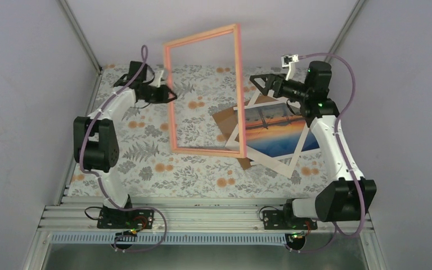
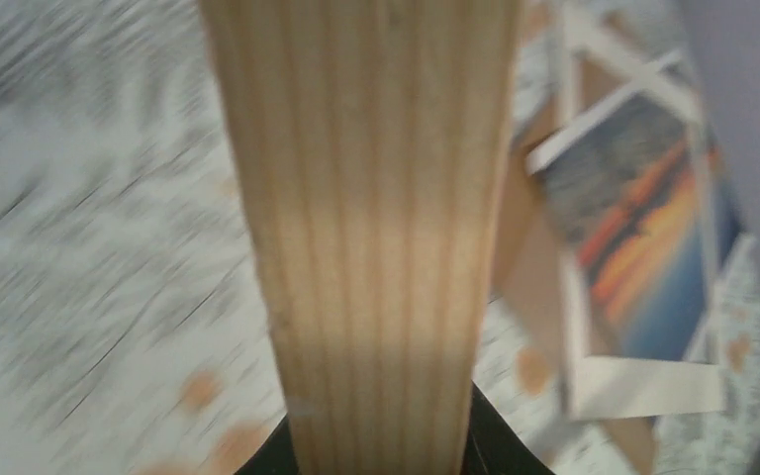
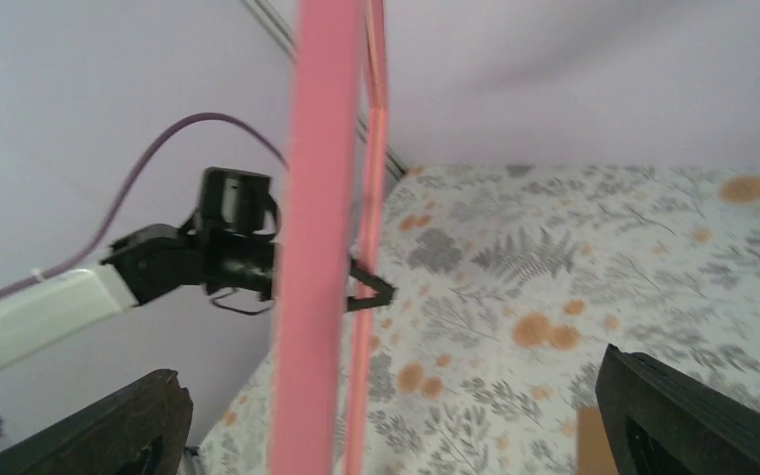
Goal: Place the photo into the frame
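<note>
Two black-and-white robot arms rise from a metal rail at the bottom edge of the top view, onto a floral-patterned tablecloth (image 1: pixel 146 152).

Right of centre, nearest the right arm, lies a skewed pile. The rectangular sunset photo (image 1: pixel 275 132), orange sky over blue water, sits face up under a white card mat border (image 1: pixel 270 160). A plain brown backing board (image 1: pixel 225 121) pokes out at the pile's upper left.

Just left of that pile, mid-picture, a thin pink-orange wooden picture frame (image 1: pixel 205 151) is held up in the air, tilted with its right side higher. Its lower rail is up above the cloth and crosses the mat's corner.

Further back on the left, the left gripper (image 1: pixel 169 93) is pinched onto the frame's left rail. Its wrist camera is filled by pale wood grain running between the fingers.

At the upper right, the right gripper (image 1: pixel 257 80) hangs just beside the frame's right rail, apart from it. Its black fingers (image 3: pixel 693 416) are spread wide and carry nothing; from its wrist, the pink rail stands ahead between them.
</note>
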